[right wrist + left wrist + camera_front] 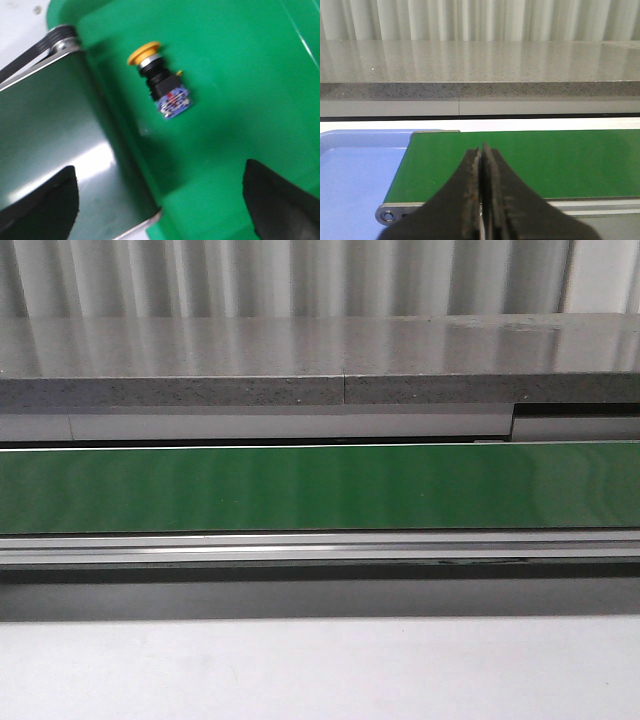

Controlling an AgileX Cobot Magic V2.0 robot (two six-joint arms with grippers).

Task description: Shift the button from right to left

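The button (pixel 159 82), with a yellow mushroom cap, black collar and blue contact block, lies on its side in a green tray (pixel 240 75), seen only in the right wrist view. My right gripper (pixel 160 200) is open and empty, its fingers (pixel 280 200) wide apart, hovering above the tray's edge next to the belt end, apart from the button. My left gripper (pixel 481 152) is shut and empty over the left end of the green belt (pixel 530 160). Neither gripper shows in the front view, where the belt (pixel 320 487) is bare.
A blue tray (pixel 355 175) lies just past the belt's left end. A grey stone ledge (pixel 320 365) runs behind the belt, with a corrugated wall beyond. The belt's roller end and black drive belt (pixel 45 42) adjoin the green tray.
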